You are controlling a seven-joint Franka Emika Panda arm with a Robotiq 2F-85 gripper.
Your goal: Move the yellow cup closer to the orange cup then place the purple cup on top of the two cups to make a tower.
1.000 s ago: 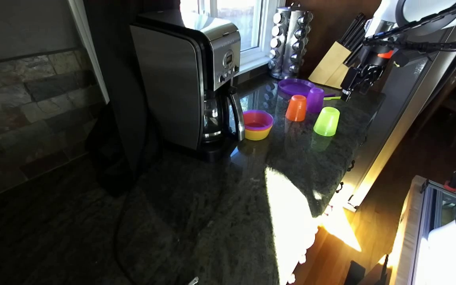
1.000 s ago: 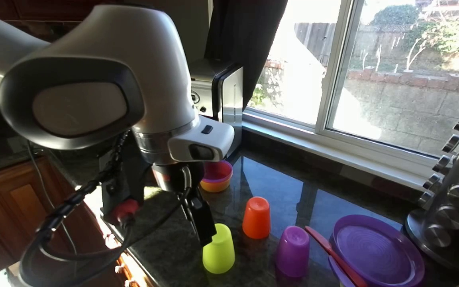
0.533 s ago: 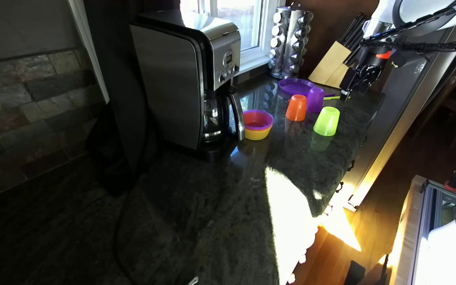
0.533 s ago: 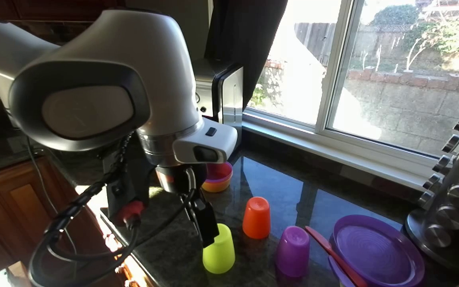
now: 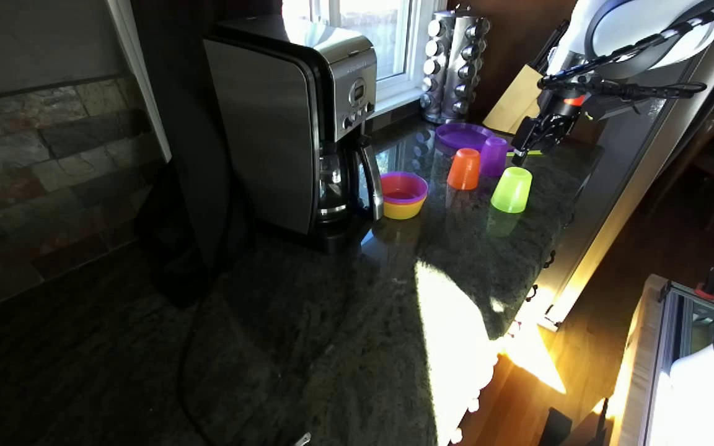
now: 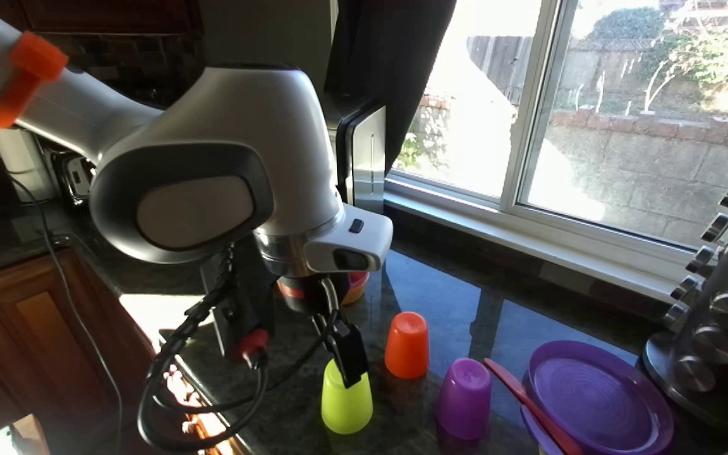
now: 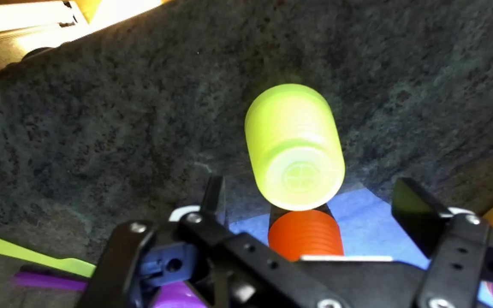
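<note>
The yellow cup point(image 5: 511, 192) stands upside down on the dark counter; it also shows in an exterior view point(image 6: 347, 404) and the wrist view point(image 7: 293, 128). The orange cup point(image 5: 463, 170) stands upside down, apart from it; the wrist view shows its upper part point(image 7: 306, 235) behind the yellow cup. The purple cup point(image 5: 493, 157) is upside down near the orange cup, also in an exterior view point(image 6: 465, 398); the wrist view shows only a sliver point(image 7: 176, 297). My gripper point(image 7: 310, 196) is open and empty, its fingers point(image 7: 415, 214) wide apart above the yellow cup point(image 6: 347, 404).
A yellow dish with pink inside point(image 5: 401, 207) stands beside the coffee maker point(image 5: 289, 124). Purple plates point(image 6: 598, 398) with a red knife point(image 6: 531, 407) lie near the spice rack point(image 6: 718, 316). A knife block point(image 5: 515, 102) stands behind. The counter edge runs close to the yellow cup.
My gripper has moved left in an exterior view and right in an exterior view, coming over the yellow cup. The cups have not moved.
</note>
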